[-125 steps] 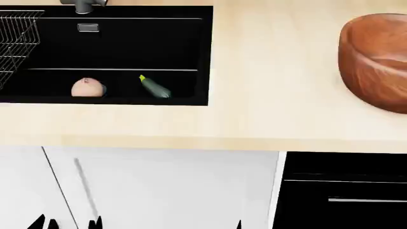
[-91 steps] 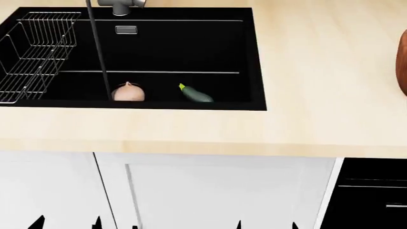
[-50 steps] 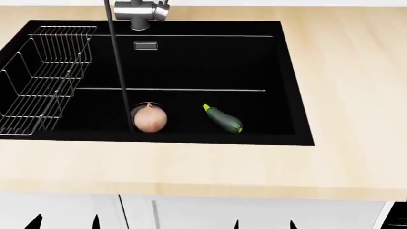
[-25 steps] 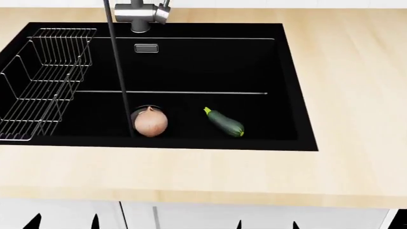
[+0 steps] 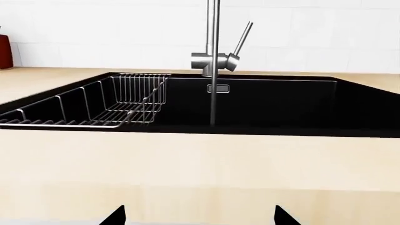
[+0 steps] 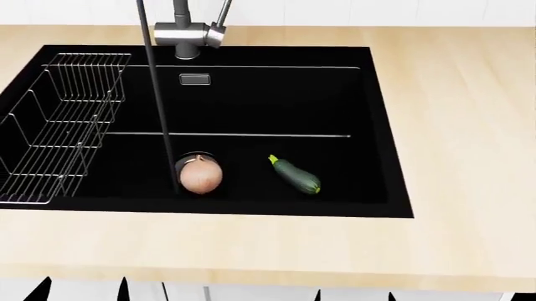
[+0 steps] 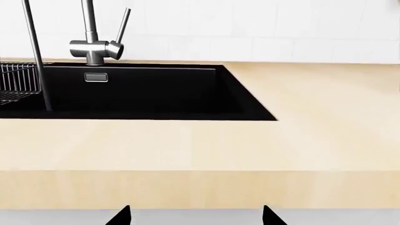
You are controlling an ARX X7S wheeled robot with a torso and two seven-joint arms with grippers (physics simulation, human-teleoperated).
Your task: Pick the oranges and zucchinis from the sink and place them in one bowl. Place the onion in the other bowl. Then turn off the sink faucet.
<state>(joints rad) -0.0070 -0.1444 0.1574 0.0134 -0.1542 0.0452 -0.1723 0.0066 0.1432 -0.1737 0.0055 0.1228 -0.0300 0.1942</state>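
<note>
The black sink (image 6: 381, 125) fills the head view. On its floor lie the pale tan onion (image 6: 199, 177), next to the round drain, and the dark green zucchini (image 6: 295, 174) to its right. The faucet (image 6: 191, 34) stands at the sink's back rim, its dark spout pipe (image 6: 159, 94) reaching over the basin and its thin lever (image 5: 242, 38) tilted up. No oranges or bowl are in view. Both grippers are low in front of the counter edge, only their dark tips showing: left gripper (image 6: 81, 293) (image 5: 198, 218) open, right gripper (image 6: 354, 296) (image 7: 196, 218) open, both empty.
A wire rack (image 6: 59, 125) (image 5: 119, 101) hangs inside the sink's left part. Light wooden counter (image 6: 452, 157) surrounds the basin, with a white tiled wall (image 7: 250, 28) behind. A dark red object (image 5: 5, 51) shows at the counter's far left edge in the left wrist view.
The head view swung from the bowl side to the sink, then moved closer. The sink now sits lower in frame. Onion and zucchini have not moved; gripper tips stay at the bottom edge.
</note>
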